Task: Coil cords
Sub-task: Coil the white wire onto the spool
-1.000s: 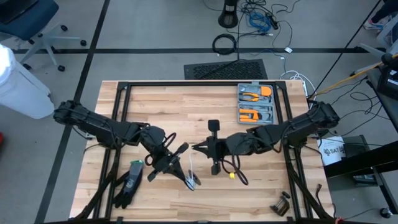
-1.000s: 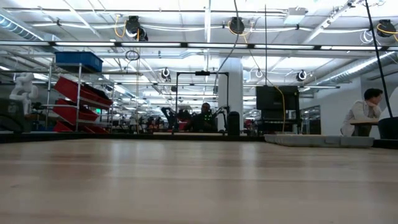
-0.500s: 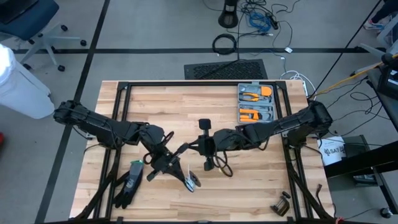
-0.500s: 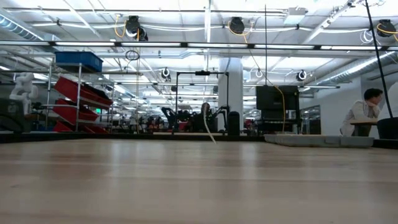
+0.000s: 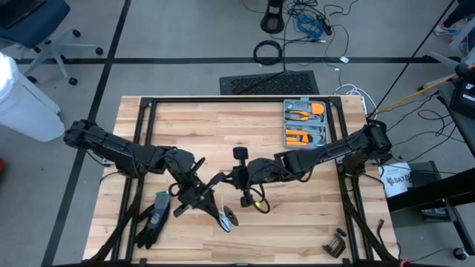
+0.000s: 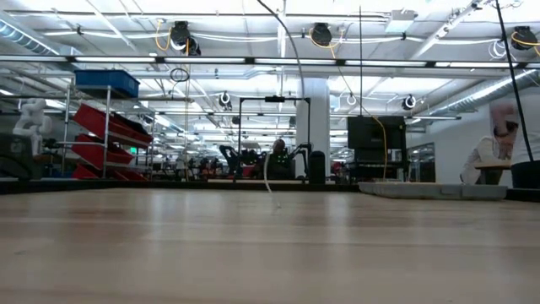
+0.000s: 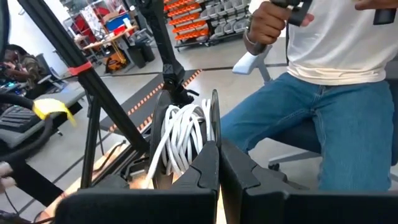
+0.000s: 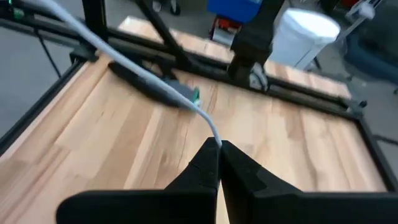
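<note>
The bench [image 5: 223, 126] is pale wood in jointed strips, smooth with a soft sheen, framed by matt black metal rails [image 5: 237, 99]. The white cord [image 7: 183, 134] looks like smooth, slightly glossy plastic. Both claws, left [image 7: 217, 163] and right [image 8: 219, 158], look like matt black plastic.

Only partial black letters, roughly "SAT", show on the white bag [image 5: 396, 180].

My wooden table [image 5: 200, 130] is carrying a grey tool case [image 5: 305, 123] holding orange-handled tools at its far right, a black glove [image 5: 153, 220] lying near my left arm, and a small dark bundle [image 5: 336, 242] sitting at the near right corner.
</note>
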Robot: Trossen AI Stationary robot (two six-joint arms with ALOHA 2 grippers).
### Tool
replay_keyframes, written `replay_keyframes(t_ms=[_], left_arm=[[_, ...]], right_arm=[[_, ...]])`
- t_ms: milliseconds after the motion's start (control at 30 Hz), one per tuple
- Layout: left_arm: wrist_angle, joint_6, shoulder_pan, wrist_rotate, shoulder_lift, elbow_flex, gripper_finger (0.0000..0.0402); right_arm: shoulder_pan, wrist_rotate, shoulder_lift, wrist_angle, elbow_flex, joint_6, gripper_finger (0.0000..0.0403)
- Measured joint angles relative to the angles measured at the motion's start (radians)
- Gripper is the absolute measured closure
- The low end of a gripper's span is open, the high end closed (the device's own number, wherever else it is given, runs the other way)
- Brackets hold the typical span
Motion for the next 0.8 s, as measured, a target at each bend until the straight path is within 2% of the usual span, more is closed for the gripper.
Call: replay_keyframes(t_ms=[367,800], left_arm=[[-0.048,0.026,-0.036,-0.069,-0.071,0.0,0.0401],[-0.204,0.026,-0.092,-0.296,-0.155,0.0,0.0402]], right_arm=[[0.046,0.005,0.0,-0.213,0.0,0.134,0.0403],[0.143,0.008,0.0,-0.302,0.0,0.249,0.0403]])
